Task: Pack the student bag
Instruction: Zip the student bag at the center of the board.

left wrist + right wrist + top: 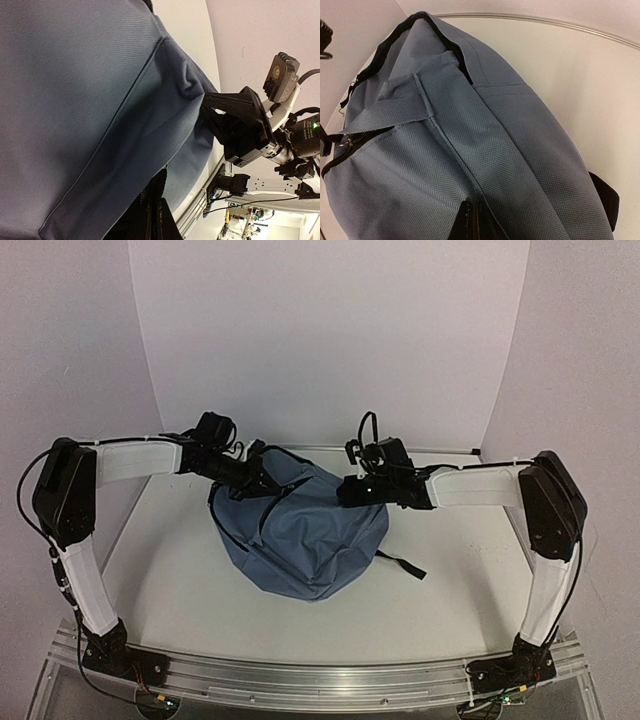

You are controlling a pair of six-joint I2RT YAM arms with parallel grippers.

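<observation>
Student bag [300, 535]: slate-blue fabric backpack, slumped in a soft mound on the white table [450, 580], near its middle and toward the back wall. A black zipper [445, 42] runs over its upper edge. One black strap [405, 565] trails out onto the table on the bag's right side.

Right gripper [350, 490]: at the bag's upper right. Its jaws are closed tight on the blue fabric. The left wrist view shows the cloth puckered into creases that run to the finger ends [205, 102].

Left gripper [258, 480]: at the bag's upper left, among the black zippers. Its jaws are closed, and its dark fingers [150, 210] lie against the blue cloth. Whether any fabric is caught between them cannot be told.

Both arms reach inward from their bases on the aluminium rail [320, 675] at the table's near edge
</observation>
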